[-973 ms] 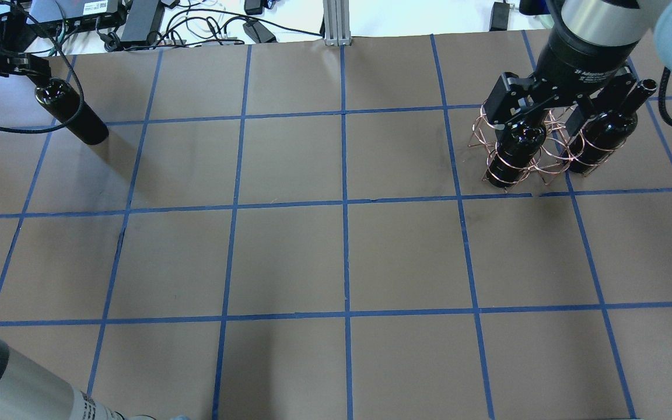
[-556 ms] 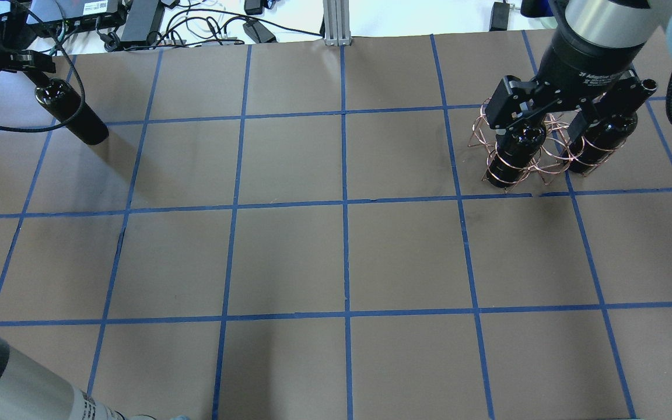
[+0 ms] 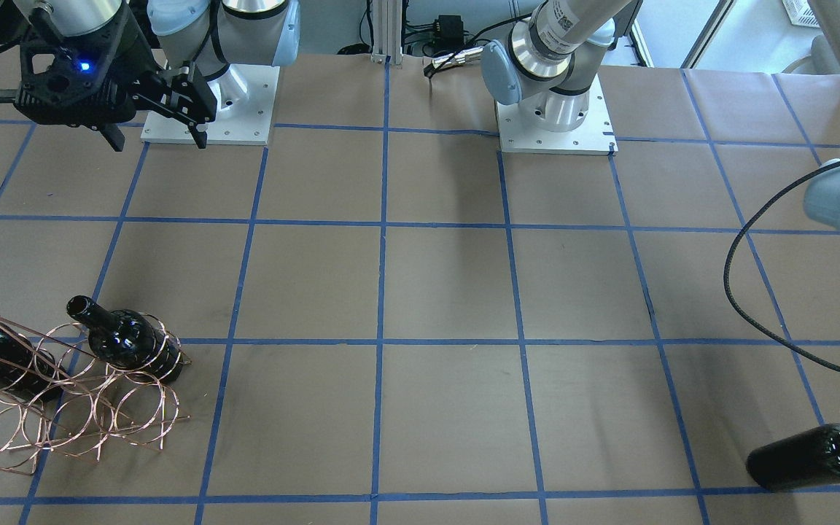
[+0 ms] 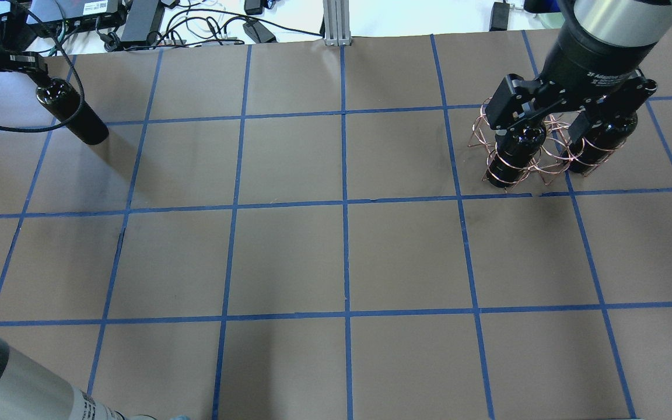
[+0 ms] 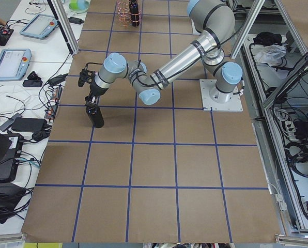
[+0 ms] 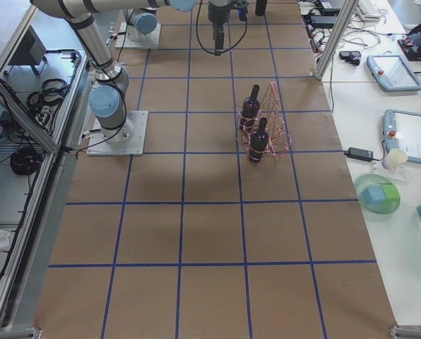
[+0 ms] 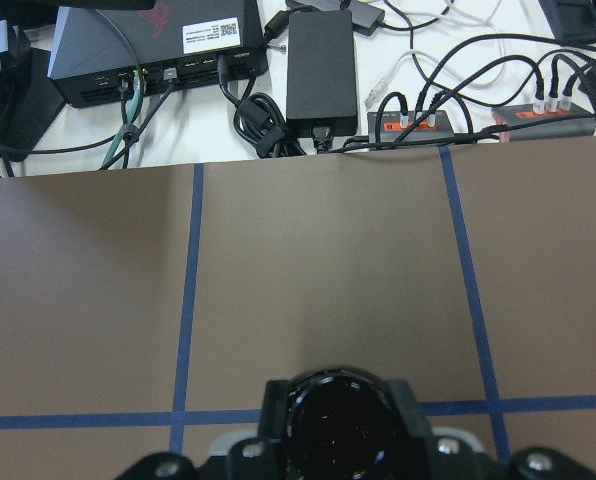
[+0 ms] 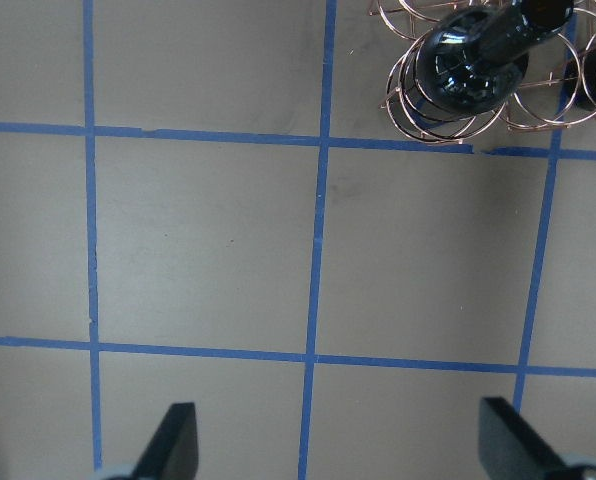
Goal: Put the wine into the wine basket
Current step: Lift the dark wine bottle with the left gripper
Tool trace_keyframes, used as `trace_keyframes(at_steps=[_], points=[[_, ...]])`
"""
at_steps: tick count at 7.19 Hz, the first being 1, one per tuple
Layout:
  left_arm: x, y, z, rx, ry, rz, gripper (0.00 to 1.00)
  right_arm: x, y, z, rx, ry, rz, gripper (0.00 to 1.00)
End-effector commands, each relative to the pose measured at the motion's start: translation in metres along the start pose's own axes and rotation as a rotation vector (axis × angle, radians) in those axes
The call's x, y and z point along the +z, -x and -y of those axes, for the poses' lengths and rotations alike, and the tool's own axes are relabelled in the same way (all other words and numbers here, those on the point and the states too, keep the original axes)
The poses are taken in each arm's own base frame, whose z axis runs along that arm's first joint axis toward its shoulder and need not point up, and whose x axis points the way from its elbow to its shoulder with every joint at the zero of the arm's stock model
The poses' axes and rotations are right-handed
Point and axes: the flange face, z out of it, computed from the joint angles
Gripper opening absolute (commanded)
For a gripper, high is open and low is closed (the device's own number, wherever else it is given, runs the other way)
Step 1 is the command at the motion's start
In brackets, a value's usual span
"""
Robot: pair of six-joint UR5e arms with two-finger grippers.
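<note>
Near-black wine [image 4: 73, 116] upright, neck between left end effector's closing fingers; wine basket [image 4: 546, 169] far off at 3 o'clock, below wide-open, empty right end effector [image 4: 546, 123].

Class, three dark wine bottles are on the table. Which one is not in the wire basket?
The bottle standing alone on the robot's left, its neck in the left gripper; the other two sit in the wire basket.
</note>
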Motion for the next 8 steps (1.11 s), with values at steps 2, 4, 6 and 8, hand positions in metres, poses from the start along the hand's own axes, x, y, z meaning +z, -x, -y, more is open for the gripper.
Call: trace_keyframes(at_steps=[2,4,6,8], points=[[-0.016,-0.002,0.003,0.058,-0.007,0.005,0.08,-0.004,0.001,0.001,0.009,-0.032,0.001,1.0],[-0.047,-0.054,0.009,0.094,0.033,-0.041,0.06,0.003,-0.002,0.003,-0.003,-0.012,-0.013,1.0],[-0.075,-0.142,-0.001,0.047,0.078,-0.025,0.06,0.004,-0.001,0.006,-0.005,-0.027,-0.011,1.0],[-0.105,-0.23,-0.012,-0.048,0.077,-0.05,0.0,0.006,-0.004,0.007,-0.003,-0.023,-0.011,1.0]])
